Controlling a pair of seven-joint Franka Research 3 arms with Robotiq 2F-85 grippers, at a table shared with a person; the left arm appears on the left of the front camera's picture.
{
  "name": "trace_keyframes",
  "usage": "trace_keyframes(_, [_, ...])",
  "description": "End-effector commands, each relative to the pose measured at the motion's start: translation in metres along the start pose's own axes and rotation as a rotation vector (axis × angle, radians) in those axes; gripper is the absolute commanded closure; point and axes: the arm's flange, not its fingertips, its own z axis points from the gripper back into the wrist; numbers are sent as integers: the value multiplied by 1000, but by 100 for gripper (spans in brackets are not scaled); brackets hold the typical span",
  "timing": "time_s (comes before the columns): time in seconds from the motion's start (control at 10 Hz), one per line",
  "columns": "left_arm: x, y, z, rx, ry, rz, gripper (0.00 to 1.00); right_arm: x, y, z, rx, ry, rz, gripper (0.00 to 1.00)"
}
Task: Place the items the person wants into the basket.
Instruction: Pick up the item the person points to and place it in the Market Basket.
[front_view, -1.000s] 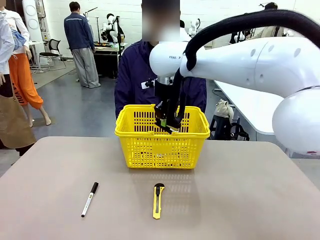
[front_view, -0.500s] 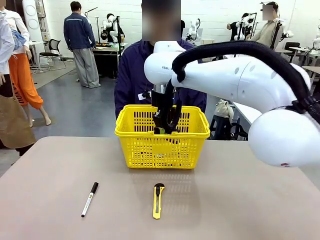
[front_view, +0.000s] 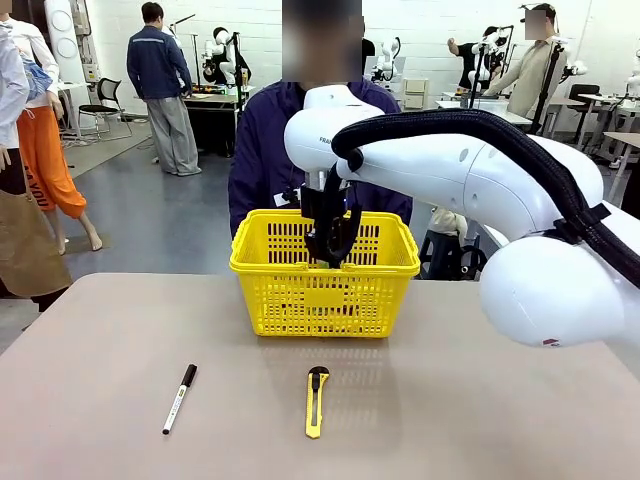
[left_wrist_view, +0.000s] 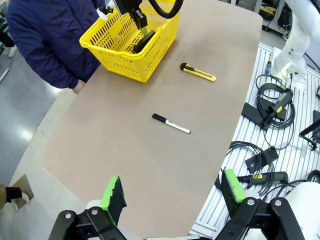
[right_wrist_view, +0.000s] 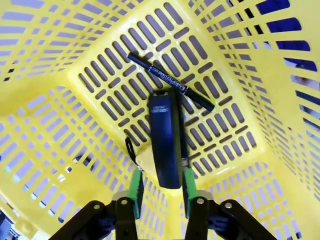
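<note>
We see right gripper (front_view: 330, 255) reaching down into yellow basket (front_view: 325, 300) at far side of table (front_view: 480, 400), person (front_view: 265, 150) standing just behind it. In right wrist view, stapler (right_wrist_view: 166, 140) sits between green pads (right_wrist_view: 135, 192); we cannot tell whether they clamp it or stand loose. Pen (right_wrist_view: 170, 81) lies on basket floor beyond stapler. Left gripper (left_wrist_view: 172, 192) hangs above near table edge, fingers wide apart, nothing between. Marker (front_view: 180, 398) and utility knife (front_view: 316, 400) lie on table, well apart from basket
</note>
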Motion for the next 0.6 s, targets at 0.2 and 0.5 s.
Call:
trace_keyframes(0.2, [1,0,2,-13,-11,-2,0,32,-13,22,-28,15,22,10])
trace_keyframes(0.5, [1,0,2,-13,-11,-2,0,5,0,33,-42,26,2,0])
